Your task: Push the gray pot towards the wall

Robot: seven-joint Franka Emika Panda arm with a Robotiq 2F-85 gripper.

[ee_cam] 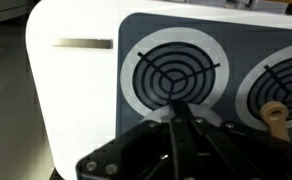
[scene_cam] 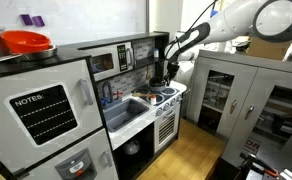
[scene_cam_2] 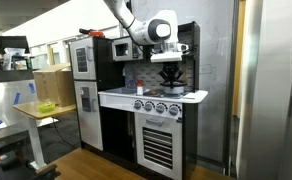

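Note:
My gripper is shut, its two fingers pressed together with nothing between them. It hangs over the toy stove top, with its tips above a gray ringed burner. In both exterior views the gripper is low over the stove, close in front of the tiled back panel, the wall. The gray pot shows only partly in the wrist view, but I can make it out on the stove in the exterior views.
A second burner lies to the right with a tan knob-like piece on it. The toy sink is beside the stove. A red-orange bowl sits on top of the toy fridge. Metal cabinets stand nearby.

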